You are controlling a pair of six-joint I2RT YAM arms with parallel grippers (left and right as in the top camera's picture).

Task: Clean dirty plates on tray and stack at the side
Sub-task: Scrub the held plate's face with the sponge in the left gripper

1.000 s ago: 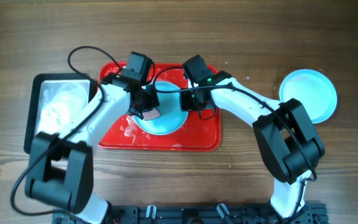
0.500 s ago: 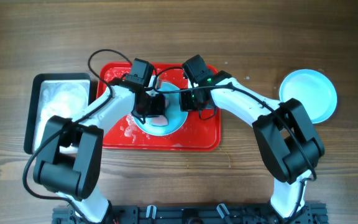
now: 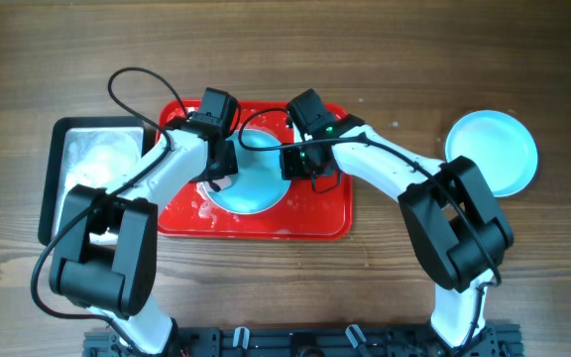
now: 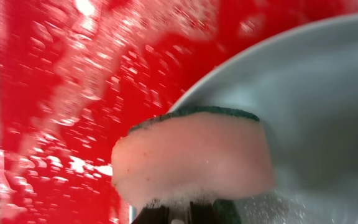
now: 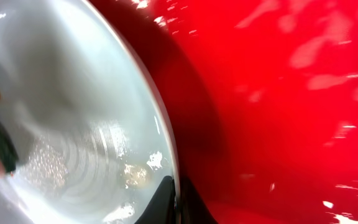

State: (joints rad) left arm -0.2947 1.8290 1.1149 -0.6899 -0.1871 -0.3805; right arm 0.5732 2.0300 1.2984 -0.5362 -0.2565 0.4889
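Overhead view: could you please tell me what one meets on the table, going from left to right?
Grey pan → red tray, holding a soapy plate → far plate. I left out the arms because they overlap the tray.

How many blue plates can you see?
2. One plate lies on the red tray, between the two arms. The other plate sits on the wooden table at the right side. It may be a stack hiding another.

Wooden table (image 3: 414, 59) bears tray (image 3: 315, 216), pan (image 3: 77, 159), plate (image 3: 494, 149).
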